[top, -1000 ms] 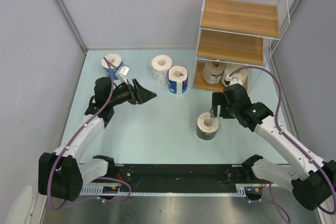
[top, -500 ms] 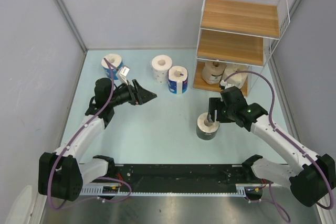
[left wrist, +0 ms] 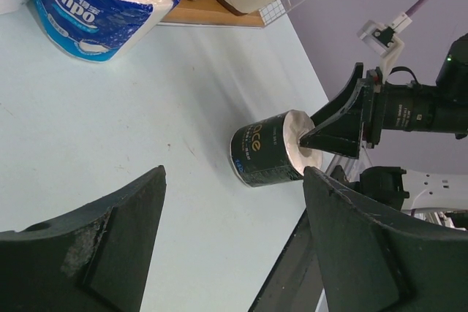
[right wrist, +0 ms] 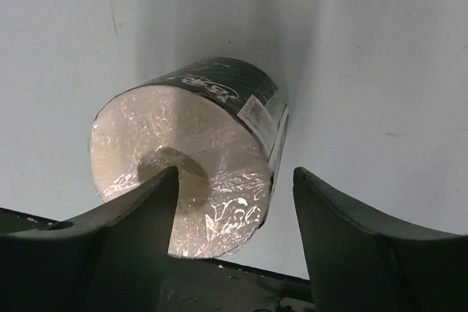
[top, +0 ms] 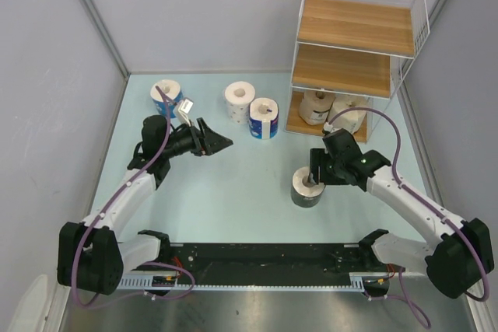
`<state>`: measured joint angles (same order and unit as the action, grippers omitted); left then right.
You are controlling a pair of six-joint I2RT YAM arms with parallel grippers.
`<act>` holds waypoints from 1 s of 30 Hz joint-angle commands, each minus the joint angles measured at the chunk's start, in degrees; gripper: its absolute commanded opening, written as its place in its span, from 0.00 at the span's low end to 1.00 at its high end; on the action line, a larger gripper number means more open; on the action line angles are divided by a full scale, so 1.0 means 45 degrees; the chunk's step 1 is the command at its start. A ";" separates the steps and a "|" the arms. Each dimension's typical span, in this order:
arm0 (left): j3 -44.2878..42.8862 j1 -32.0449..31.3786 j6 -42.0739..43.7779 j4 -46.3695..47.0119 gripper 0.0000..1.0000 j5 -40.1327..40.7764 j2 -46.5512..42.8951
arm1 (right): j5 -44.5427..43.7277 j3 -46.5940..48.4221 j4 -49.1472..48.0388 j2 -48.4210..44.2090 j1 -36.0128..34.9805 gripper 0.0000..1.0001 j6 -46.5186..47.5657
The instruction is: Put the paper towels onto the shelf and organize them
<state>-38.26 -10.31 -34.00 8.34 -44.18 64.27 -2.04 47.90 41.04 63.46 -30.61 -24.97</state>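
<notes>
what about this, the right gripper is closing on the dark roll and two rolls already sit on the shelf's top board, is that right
Not quite. The cream roll and the roll beside it sit on the bottom board of the shelf, not the top one, as the top external view shows. The rest holds: the right gripper is closing on the dark roll.

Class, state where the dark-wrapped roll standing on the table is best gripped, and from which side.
Grip the dark-wrapped roll by its wall, from above. It stands upright with the hollow core facing up, so one finger can drop into the core and the other outside the wrapper. The right tool is closing on it.
</notes>
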 commanded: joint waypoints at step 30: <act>-0.0384 0.0103 0.0894 -0.0719 0.81 0.0345 -0.0258 | -0.2668 0.4723 -0.1696 -0.0688 0.0610 0.28 0.2540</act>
<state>-38.26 -10.28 -32.32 5.80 -43.62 64.58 -8.56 62.81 40.42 58.35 -29.50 -18.52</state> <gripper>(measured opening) 0.810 0.434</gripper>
